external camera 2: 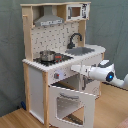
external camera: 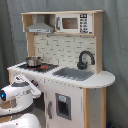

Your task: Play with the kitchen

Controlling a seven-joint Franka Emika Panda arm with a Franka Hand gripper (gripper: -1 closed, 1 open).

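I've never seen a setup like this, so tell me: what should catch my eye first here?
The tall white and light-wood toy kitchen fills both exterior views, its oven door hanging open in the second exterior view. A small silver pot sits on the stovetop beside the grey sink. The white robot arm reaches toward the kitchen's front from the second exterior view's right.

The kitchen (external camera: 65, 65) (external camera 2: 60, 60) stood upright in both exterior views, white with light-wood sides. A grey range hood (external camera 2: 49, 20) and a small microwave (external camera: 72, 23) sat on top, a pot (external camera 2: 47, 55) on the stovetop, a black faucet (external camera: 85, 59) behind the sink (external camera: 74, 74). Its oven door (external camera 2: 67, 102) hung open, tilted outward.
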